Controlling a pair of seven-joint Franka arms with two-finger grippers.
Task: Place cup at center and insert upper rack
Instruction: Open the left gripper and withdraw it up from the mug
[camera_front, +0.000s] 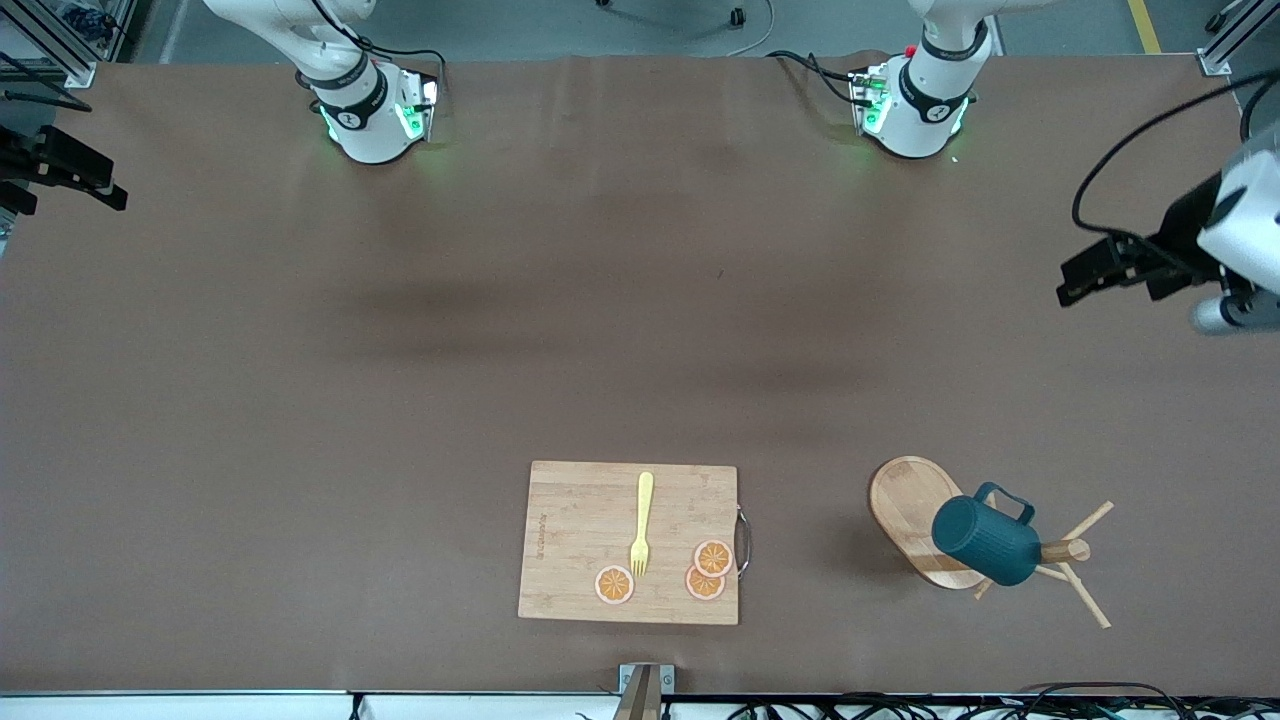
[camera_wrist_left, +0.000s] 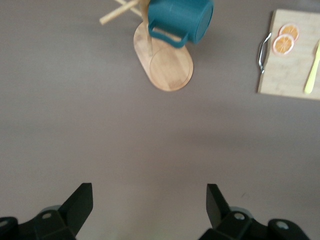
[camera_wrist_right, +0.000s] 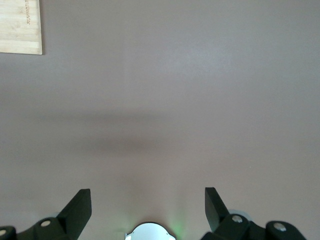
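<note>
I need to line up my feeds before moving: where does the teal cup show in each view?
Front view: the cup hangs on the upper rack, low in the picture, toward the left arm's end of the table.
Left wrist view: the cup sits at the top edge, above the rack's oval base.
Right wrist view: not in it.
Shared landmark: the bamboo cutting board, beside the rack, shows in all three views.

The brown worktop (camera_front: 400, 400) lies open between the arm bases and the camera edge. Obstacles sit only along that edge: a rectangular bamboo cutting board (camera_front: 585, 520), and toward the left arm's end a light wooden mug tree (camera_front: 915, 505) with a dark teal ribbed cup (camera_front: 985, 542) hung on it, with bare worktop between the two.
</note>
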